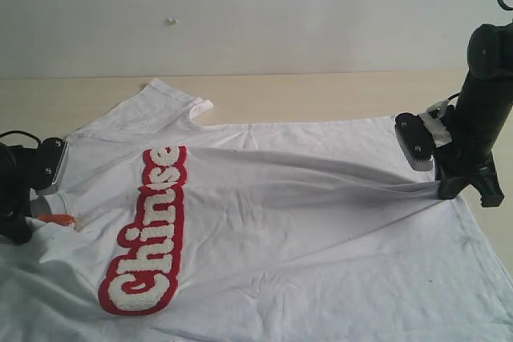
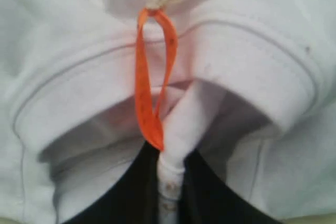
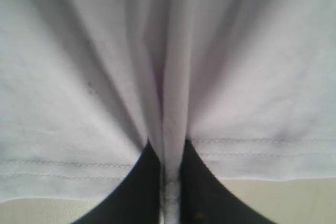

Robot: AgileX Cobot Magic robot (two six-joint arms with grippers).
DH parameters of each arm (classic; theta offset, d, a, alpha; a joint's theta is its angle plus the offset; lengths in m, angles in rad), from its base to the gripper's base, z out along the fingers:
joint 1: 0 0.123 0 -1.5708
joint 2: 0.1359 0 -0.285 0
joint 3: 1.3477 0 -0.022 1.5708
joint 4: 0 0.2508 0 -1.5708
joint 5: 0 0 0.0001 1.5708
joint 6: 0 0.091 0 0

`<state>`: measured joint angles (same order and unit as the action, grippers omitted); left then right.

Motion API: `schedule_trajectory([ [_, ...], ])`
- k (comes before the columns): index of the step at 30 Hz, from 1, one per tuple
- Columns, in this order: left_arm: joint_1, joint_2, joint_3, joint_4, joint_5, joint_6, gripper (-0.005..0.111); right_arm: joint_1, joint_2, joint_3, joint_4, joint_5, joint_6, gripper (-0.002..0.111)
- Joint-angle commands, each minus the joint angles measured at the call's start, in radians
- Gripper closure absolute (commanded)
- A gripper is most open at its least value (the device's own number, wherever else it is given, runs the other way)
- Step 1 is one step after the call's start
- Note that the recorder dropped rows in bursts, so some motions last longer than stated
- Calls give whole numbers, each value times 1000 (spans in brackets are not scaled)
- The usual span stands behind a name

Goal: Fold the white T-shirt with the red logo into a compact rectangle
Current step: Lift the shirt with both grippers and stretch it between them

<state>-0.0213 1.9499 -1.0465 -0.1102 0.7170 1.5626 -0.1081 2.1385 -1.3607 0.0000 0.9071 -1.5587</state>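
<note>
The white T-shirt lies spread across the table, collar to the left and hem to the right. Its red logo runs down the left half. My left gripper is shut on the ribbed collar beside the orange neck tag. At the hem my right gripper is shut on a pinch of cloth, and creases run tight from it toward the collar. One sleeve lies flat at the back left.
The pale wooden table shows bare behind the shirt, up to a white wall. Both black arms stand at the shirt's ends. The shirt's near edge runs out of the exterior view.
</note>
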Motion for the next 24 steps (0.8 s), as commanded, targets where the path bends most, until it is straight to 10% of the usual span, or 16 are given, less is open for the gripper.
schedule_trajectory([
  [1,-6,28,12,35,-47,5,106,-5,38,21,20,23,20,108],
  [24,-6,-431,12,226,-69,-122,107,-2,-377,-54,72,248,88,108],
])
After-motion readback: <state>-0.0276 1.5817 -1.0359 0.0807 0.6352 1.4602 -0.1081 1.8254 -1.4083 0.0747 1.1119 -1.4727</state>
